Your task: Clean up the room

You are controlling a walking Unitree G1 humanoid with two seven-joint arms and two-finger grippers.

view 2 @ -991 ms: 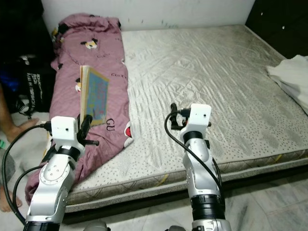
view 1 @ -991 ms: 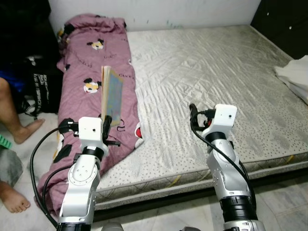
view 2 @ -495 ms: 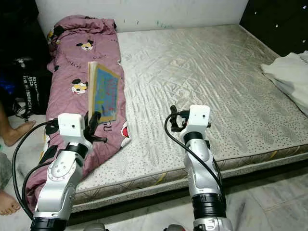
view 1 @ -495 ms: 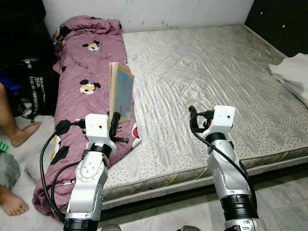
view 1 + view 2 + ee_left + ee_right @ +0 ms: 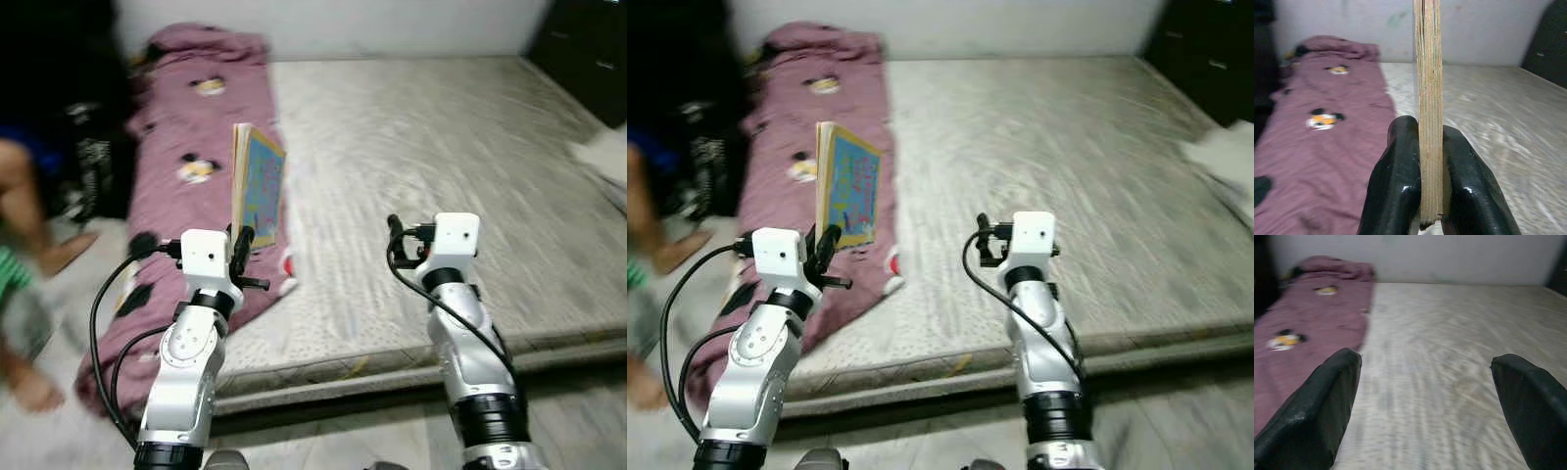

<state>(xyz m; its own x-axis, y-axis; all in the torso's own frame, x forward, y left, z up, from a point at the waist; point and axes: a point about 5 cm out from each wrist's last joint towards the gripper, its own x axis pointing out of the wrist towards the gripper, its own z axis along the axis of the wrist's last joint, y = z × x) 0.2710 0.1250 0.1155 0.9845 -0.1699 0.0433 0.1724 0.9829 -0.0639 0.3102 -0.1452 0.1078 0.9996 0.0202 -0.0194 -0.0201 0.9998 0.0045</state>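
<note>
Purple bedding printed with cartoon mice, a rolled blanket (image 5: 191,162), lay along the left side of a bare grey mattress (image 5: 441,147) as the robot stood at the bed's near edge. Its left hand (image 5: 242,245) was clamped on the bottom edge of a thin picture book (image 5: 257,186), holding it upright over the line where the blanket met the mattress, the blue and yellow cover turned toward the robot's right. From the left wrist, the book's pale page edges (image 5: 1429,107) ran straight up between the two black fingers (image 5: 1396,186), which pressed against it on both sides. The right hand (image 5: 394,235) was raised above the mattress near its front edge, fingers (image 5: 1312,416) spread wide apart and holding nothing. A pale folded cloth (image 5: 607,162) sat at the far right of the mattress. At the far left, a person's bare leg and foot (image 5: 24,211) showed beside the bed, next to a dark bag (image 5: 93,157) on the floor. Both head views were blurred.
</note>
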